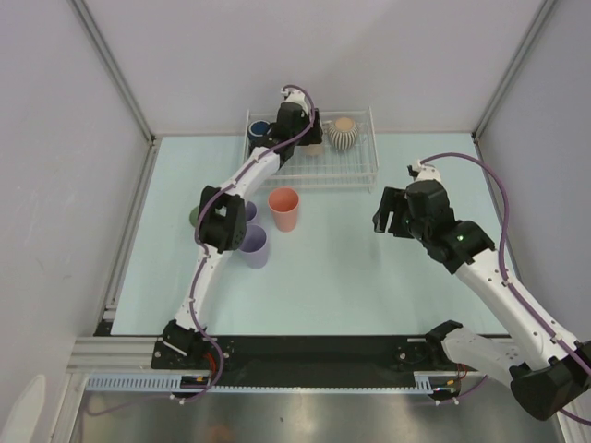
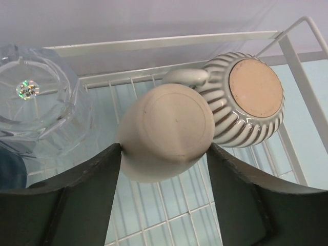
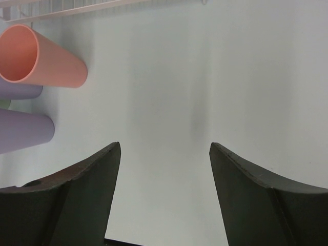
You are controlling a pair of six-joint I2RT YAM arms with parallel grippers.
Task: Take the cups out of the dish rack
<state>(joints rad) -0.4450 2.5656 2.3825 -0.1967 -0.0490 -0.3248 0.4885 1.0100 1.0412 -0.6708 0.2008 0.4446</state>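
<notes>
Since the upside-down tan cup [image 2: 169,130] sits between its fingers [image 2: 92,184], the left hand [image 2: 164,148] is closing on it (right hand [image 3: 165,148], open and empty, is farther).

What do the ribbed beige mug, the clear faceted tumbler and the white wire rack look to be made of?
Ribbed beige mug: probably glazed ceramic, glossy ribs around a bare matte base.
Clear faceted tumbler: glass or plastic, see-through, unclear which.
White wire rack: likely coated metal, thin white rods.

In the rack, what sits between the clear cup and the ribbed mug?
The upturned tan cup, flanked by the left gripper's fingers; the left wrist view shows it.
</notes>
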